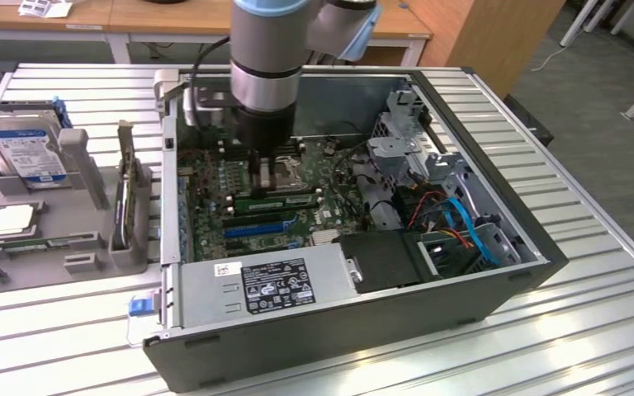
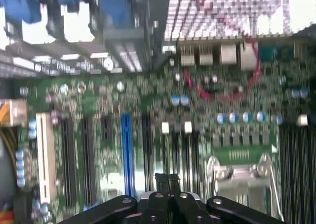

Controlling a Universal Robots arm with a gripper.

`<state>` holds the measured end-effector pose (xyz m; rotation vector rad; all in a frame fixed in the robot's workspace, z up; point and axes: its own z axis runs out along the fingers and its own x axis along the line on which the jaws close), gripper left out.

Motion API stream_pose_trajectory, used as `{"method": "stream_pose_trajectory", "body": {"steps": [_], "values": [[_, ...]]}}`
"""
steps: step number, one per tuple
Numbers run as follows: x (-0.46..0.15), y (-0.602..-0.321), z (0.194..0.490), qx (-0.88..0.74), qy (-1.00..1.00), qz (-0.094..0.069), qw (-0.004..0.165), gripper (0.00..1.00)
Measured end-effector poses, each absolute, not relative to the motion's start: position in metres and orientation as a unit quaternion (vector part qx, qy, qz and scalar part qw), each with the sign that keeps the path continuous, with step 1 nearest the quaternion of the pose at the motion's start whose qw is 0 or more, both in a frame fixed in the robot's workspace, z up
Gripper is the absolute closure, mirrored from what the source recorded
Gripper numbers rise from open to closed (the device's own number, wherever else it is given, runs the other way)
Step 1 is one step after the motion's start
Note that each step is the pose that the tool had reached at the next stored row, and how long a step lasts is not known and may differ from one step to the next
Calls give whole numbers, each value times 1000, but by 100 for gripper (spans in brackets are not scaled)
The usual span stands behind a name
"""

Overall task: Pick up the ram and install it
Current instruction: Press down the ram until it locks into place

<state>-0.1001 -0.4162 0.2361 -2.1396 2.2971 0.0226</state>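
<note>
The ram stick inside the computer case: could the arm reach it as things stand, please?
Probably yes. The case is open on top, the arm reaches down inside, and its shut fingers hang right beside the ram with nothing over it.

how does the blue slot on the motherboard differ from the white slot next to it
The blue slot is blue, and the white slot is cream-white. The blue slot sits nearer the shut tool, and the white slot lies further off, by the board's edge. Black slots lie between them. Both are long, narrow and parallel on the green motherboard.
</note>
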Motion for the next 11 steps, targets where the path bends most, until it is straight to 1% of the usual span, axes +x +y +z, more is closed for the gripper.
{"method": "stream_pose_trajectory", "body": {"steps": [4,11], "values": [[-111,-416,236,-682,732,7,1,89],[-113,-416,224,-682,732,7,1,89]]}}
